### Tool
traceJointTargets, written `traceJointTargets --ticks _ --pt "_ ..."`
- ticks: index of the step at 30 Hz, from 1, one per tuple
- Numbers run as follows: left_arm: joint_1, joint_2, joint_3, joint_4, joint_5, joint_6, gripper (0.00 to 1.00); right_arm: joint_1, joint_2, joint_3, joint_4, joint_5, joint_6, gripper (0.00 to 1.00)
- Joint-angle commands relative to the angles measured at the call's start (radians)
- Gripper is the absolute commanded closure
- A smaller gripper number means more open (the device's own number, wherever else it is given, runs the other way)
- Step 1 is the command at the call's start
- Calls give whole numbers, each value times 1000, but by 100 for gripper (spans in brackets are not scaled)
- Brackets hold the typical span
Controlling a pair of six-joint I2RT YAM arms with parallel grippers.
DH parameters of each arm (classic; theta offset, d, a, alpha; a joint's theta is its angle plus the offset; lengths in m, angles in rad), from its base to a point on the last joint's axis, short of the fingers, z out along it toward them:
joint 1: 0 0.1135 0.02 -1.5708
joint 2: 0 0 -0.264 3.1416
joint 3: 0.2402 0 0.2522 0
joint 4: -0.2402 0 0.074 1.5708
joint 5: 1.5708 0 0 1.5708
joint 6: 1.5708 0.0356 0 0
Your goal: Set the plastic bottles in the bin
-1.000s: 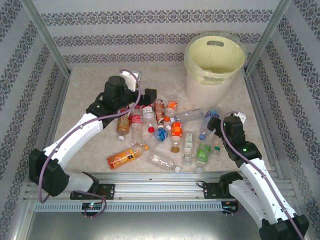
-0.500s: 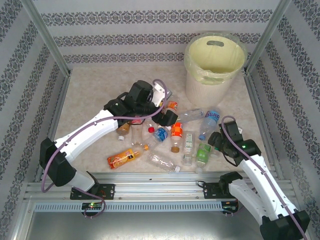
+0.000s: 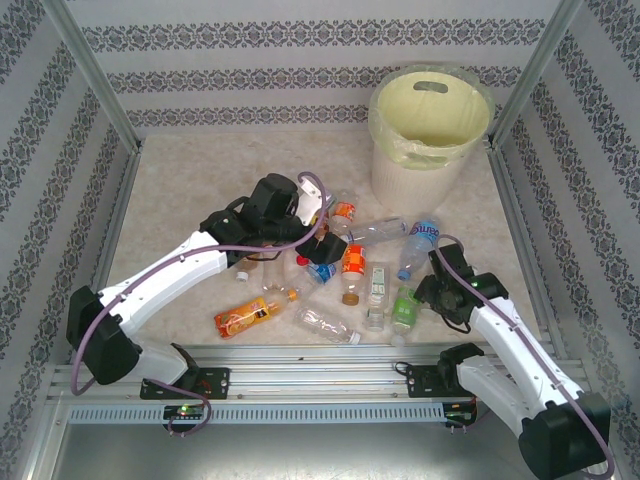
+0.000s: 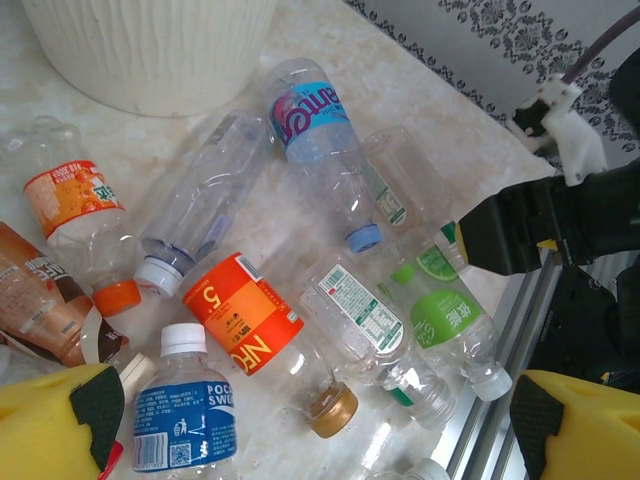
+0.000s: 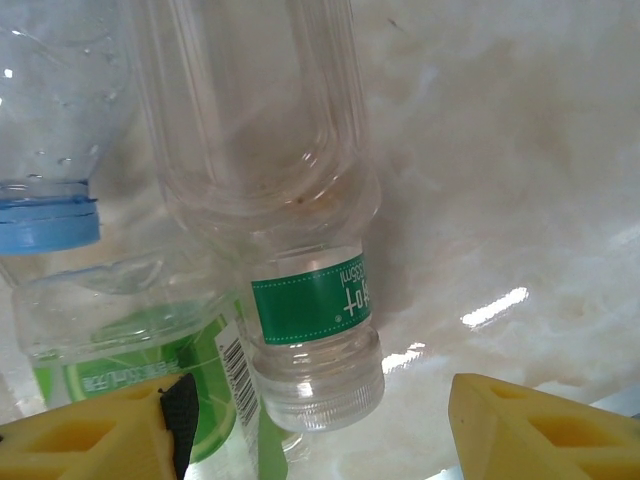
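Clear green-banded bottle (image 5: pixel 303 300) sits inside part-open right tool (image 5: pixel 320 428) (gap one side, ungripped); left tool (image 4: pixel 312 415) wide open, empty.

The top external camera sits high behind the arm bases, facing 12 o'clock and tilted down over the whole tabletop (image 3: pixel 170 190), with the bin (image 3: pixel 430 100) at 1 o'clock. The left wrist camera hangs at middling height over the bottle heap, looking down, with the bin's wall (image 4: pixel 150 50) at its 11 o'clock. The right wrist camera sits very near the tabletop (image 5: pixel 500 150). All three share the lime-labelled bottle (image 3: pixel 405 303) (image 4: pixel 445 320) (image 5: pixel 110 355) and the blue-capped bottle (image 3: pixel 415 250) (image 4: pixel 315 130) (image 5: pixel 45 215).
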Motion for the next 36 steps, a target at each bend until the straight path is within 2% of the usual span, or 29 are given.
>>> traceJointTargets --ticks 1,19,29,36 --pt "-14 -22 -4 17 -25 16 0 16 13 -25 32 -14 3 32" --pt "-22 -3 -13 21 -31 13 0 -6 110 -92 167 -52 -19 33" --pt "-35 7 -13 32 -19 -19 0 -20 160 -101 203 -16 -14 42" --pt "-38 21 -19 67 26 -87 0 -24 132 -98 192 3 -32 52"
